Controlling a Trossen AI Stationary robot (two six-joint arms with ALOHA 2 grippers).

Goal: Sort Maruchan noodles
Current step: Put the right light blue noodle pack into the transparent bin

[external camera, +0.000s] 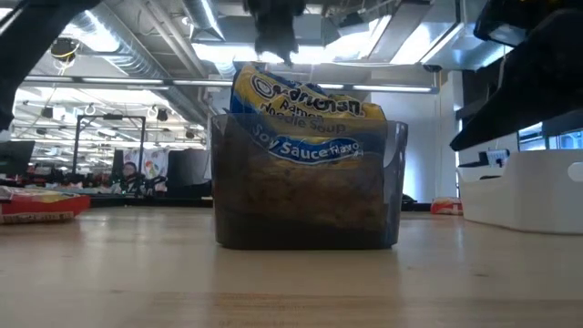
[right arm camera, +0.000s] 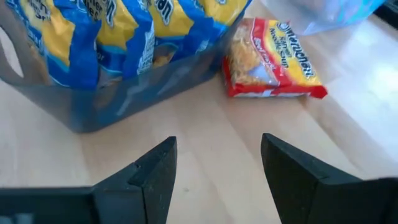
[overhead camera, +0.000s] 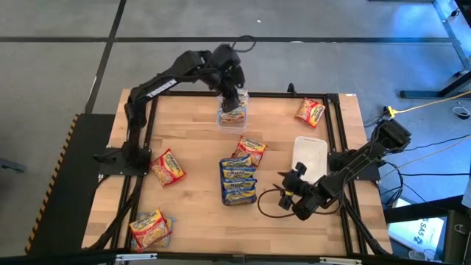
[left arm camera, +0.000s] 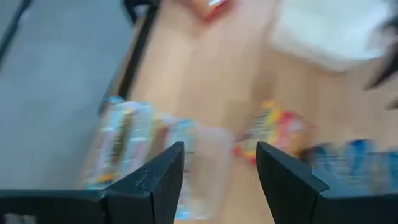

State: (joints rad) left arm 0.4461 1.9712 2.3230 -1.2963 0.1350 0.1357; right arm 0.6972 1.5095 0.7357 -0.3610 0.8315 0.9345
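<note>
A clear plastic tub (overhead camera: pixel 232 112) stands at the table's far middle with several packets upright inside it. My left gripper (overhead camera: pixel 234 97) hangs open high above the tub, with nothing between its fingers (left arm camera: pixel 163 168). My right gripper (overhead camera: pixel 287 187) stands open and low right of the table's middle, facing a dark tray (right arm camera: pixel 118 99) filled with several blue-banded packets (overhead camera: pixel 239 180). A red-banded packet (right arm camera: pixel 270 59) lies flat on the table beside that tray. More packets lie flat at the far right (overhead camera: pixel 311 112), at the left (overhead camera: pixel 168 166) and at the near left (overhead camera: pixel 151 228).
A white tray (overhead camera: pixel 310 156) sits right of the table's middle, between my right arm and the red-banded packet. A black frame (overhead camera: pixel 335 132) borders the wooden top. Bare wood lies between the tub and the packets at the left.
</note>
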